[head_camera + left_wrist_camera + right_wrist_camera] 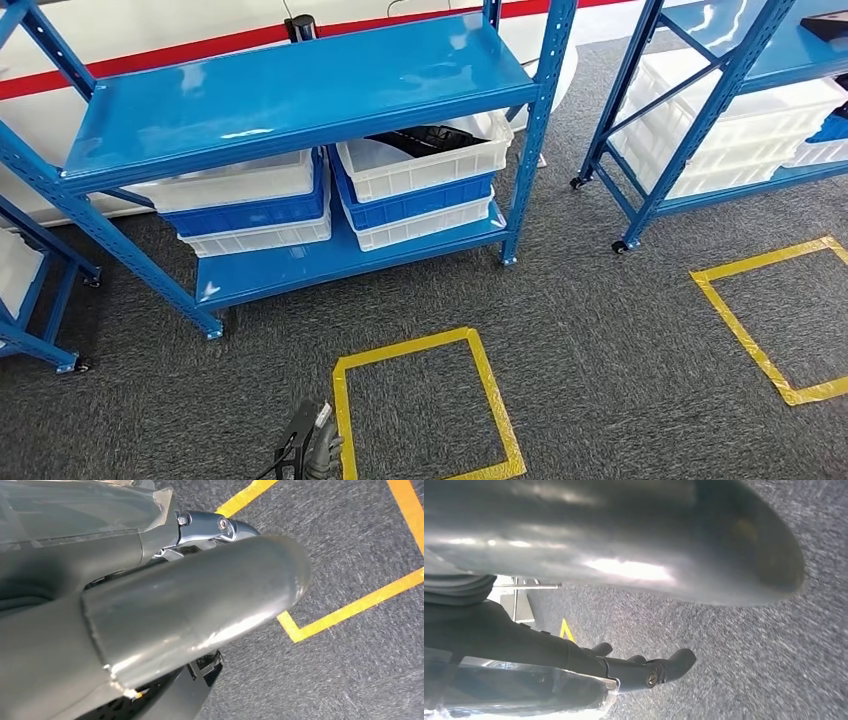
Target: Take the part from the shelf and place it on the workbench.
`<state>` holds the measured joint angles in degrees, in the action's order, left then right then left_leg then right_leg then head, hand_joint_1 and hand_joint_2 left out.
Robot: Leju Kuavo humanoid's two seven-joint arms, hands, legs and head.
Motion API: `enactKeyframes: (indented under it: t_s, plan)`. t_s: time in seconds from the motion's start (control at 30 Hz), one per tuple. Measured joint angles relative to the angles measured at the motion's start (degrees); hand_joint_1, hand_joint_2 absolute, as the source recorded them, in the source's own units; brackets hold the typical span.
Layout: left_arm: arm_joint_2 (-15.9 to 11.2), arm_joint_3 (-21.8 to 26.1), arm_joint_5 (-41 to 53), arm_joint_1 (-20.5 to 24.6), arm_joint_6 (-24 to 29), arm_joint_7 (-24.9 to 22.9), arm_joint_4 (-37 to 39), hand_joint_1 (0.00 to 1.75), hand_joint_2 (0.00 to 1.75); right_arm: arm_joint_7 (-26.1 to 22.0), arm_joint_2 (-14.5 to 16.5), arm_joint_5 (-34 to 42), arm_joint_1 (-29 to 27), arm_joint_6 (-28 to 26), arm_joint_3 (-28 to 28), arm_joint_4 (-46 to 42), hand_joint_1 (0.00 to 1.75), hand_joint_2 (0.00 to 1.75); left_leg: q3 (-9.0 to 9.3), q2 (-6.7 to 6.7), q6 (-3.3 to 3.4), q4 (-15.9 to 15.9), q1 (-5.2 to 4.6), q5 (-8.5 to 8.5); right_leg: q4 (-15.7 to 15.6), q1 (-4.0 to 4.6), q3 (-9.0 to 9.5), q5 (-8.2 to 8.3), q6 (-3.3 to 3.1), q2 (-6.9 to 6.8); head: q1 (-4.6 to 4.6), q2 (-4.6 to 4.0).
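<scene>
A black part [418, 140] lies in the top white bin [425, 165] on the right side of the blue shelf's [300, 90] lower level, partly hidden under the upper board. My left hand [312, 448] hangs low over the carpet, far in front of the shelf. In the left wrist view the left hand [175, 600] holds nothing, its thumb and fingers [215, 526] stretched out. The right hand [639, 580] hangs over the carpet too, its dark fingers [659, 669] straight and nothing in them.
Stacked white and blue bins [250, 205] fill the lower level's left side. A second blue shelf [740, 110] with white bins stands at the right, a third one [30, 290] at the left edge. Yellow tape squares [430, 405] [770, 320] mark the grey carpet.
</scene>
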<state>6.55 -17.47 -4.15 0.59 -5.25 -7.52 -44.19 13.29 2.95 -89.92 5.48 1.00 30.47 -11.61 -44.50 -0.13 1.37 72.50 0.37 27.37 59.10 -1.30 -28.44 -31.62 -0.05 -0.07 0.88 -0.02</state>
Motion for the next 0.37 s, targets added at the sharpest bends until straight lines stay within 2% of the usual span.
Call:
enactKeyframes:
  t_s: [0.03, 0.07, 0.1, 0.13, 0.17, 0.2, 0.27, 0.3, 0.33, 0.37]
  plan:
    - [0.0, 0.0, 0.0, 0.0, 0.0, 0.0, 0.0, 0.0, 0.0, 0.0, 0.0, 0.0, 0.0, 0.0, 0.0, 0.0, 0.0, 0.0, 1.12, 0.04, 0.85, -3.9, -0.31, -2.97, -0.2, 0.18, 0.71, -0.54, -0.02, -0.02, 0.02, 0.0]
    - [-0.1, 0.0, 0.0, 0.0, 0.0, 0.0, 0.0, 0.0, 0.0, -0.1, 0.2, -0.1, 0.0, 0.0, 0.0, 0.0, 0.0, 0.0, 2.49, 0.26, 1.8, -7.5, -0.7, -4.94, -0.5, 0.38, 1.44, -1.09, 0.03, -0.1, -0.17, 0.0]
    - [-0.2, 0.0, 0.0, 0.0, 0.0, 0.0, 0.0, 0.0, 0.0, -0.1, 0.3, -0.1, 0.1, 0.0, -0.1, 0.0, 0.0, 0.0, 3.82, 0.46, 2.68, -10.4, -1.16, -5.97, -1.0, 0.41, 2.09, -1.54, 0.18, -0.17, -0.36, 0.0]
    - [-0.2, 0.0, 0.0, 0.0, 0.0, 0.0, 0.0, 0.0, 0.0, -0.2, 0.4, -0.1, 0.1, 0.1, -0.1, 0.0, 0.0, 0.0, 4.84, 0.62, 3.34, -12.0, -1.56, -5.86, -1.7, 0.34, 2.73, -1.88, 0.42, -0.31, -0.44, 0.0]
    - [-0.3, 0.0, 0.0, 0.0, 0.0, 0.0, 0.0, 0.0, 0.0, -0.2, 0.5, -0.1, 0.2, 0.1, -0.1, 0.0, 0.0, 0.0, 5.79, 0.61, 3.74, -12.9, -1.86, -5.02, -2.1, 0.33, 3.65, -1.79, 0.94, -0.55, -0.59, 0.0]
    - [-0.3, 0.0, 0.0, 0.0, 0.1, 0.0, 0.0, 0.0, 0.0, -0.3, 0.5, -0.2, 0.2, 0.1, -0.2, 0.0, 0.0, 0.0, 6.97, 0.36, 4.08, -14.0, -2.07, -4.51, -2.3, 0.28, 4.53, -1.36, 1.73, -0.72, -0.43, 0.0]
    - [-0.3, 0.0, 0.0, 0.1, 0.2, -0.1, -0.1, 0.0, 0.0, -0.4, 0.5, -0.2, 0.4, 0.1, -0.4, -0.1, 0.0, 0.0, 9.9, -0.12, 4.31, -16.4, -1.93, -4.06, -0.2, 0.32, 4.87, -0.45, 2.74, -0.78, -0.24, -0.01]
    - [-0.3, 0.0, 0.0, 0.3, 0.2, -0.1, -0.1, 0.0, 0.0, -0.4, 0.4, -0.2, 0.6, 0.1, -0.5, -0.1, 0.0, 0.0, 11.26, -0.25, 4.43, -17.2, -1.78, -3.84, 2.4, 0.3, 3.5, -0.36, 2.83, -0.57, -0.12, -0.01]
    - [-0.2, 0.0, -0.1, 0.3, 0.2, -0.1, -0.1, 0.0, 0.0, -0.5, 0.4, -0.2, 0.8, 0.1, -0.6, -0.1, 0.0, 0.0, 12.29, -0.36, 4.38, -17.7, -1.56, -3.51, 5.9, 0.25, 1.13, -0.91, 2.49, -0.37, -0.11, -0.01]
    - [-0.2, 0.0, -0.1, 0.4, 0.2, -0.1, -0.1, 0.0, 0.0, -0.5, 0.4, -0.2, 0.9, 0.1, -0.6, -0.1, 0.0, 0.0, 12.71, -0.44, 4.43, -17.9, -1.55, -3.28, 7.8, 0.29, -0.1, -1.06, 2.31, -0.27, -0.08, -0.01]
